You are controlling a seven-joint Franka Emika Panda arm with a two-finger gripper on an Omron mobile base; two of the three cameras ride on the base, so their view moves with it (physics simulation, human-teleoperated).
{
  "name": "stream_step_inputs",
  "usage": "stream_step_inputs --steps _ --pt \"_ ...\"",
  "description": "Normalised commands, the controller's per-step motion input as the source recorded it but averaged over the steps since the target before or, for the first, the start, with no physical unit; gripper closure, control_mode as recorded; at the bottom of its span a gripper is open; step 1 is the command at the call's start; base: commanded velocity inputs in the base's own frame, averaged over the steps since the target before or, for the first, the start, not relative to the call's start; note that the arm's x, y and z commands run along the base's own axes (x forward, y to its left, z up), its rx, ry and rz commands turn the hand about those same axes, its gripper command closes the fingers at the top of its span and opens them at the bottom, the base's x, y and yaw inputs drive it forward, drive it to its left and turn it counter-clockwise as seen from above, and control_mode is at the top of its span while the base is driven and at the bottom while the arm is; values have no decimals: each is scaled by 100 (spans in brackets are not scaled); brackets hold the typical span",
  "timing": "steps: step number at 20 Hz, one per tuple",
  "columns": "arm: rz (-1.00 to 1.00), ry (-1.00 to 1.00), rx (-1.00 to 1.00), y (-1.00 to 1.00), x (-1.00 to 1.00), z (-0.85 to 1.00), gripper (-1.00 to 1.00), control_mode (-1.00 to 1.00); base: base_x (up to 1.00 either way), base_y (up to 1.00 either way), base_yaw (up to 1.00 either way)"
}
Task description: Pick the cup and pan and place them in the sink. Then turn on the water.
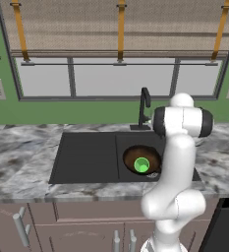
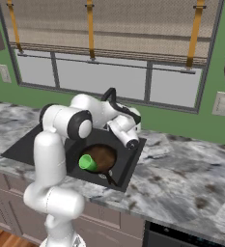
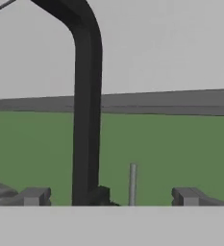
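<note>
The black single-basin sink (image 1: 86, 157) is set in the marble counter. In its basin lies the dark brown pan (image 1: 133, 154), and the small green cup (image 1: 141, 165) rests inside the pan (image 2: 104, 155), tipped on its side in the right base view (image 2: 88, 163). The slim black faucet (image 1: 144, 104) rises behind the sink, with no water flowing from it. My gripper (image 3: 108, 197) is open and holds nothing. It sits low in front of the faucet (image 3: 87, 96), whose stem stands between the fingertips (image 3: 34, 196), closer to the left one. The arm hides the hand in the left base view.
A thin grey rod (image 3: 132, 185) stands just right of the faucet's base. Marble counter (image 1: 22, 157) stretches to both sides of the sink. Behind are a window with a blind (image 1: 121, 44) and a green wall. Cabinet fronts (image 1: 76, 221) run below.
</note>
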Motion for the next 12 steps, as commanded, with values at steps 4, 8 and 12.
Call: stream_step_inputs --steps 4,8,12 --pt "-6 0 9 0 6 -20 -100 -100 0 0 0" --pt "-5 0 8 0 27 -5 -100 -100 0 0 0" --pt "-4 0 6 0 30 0 -100 -100 0 0 0"
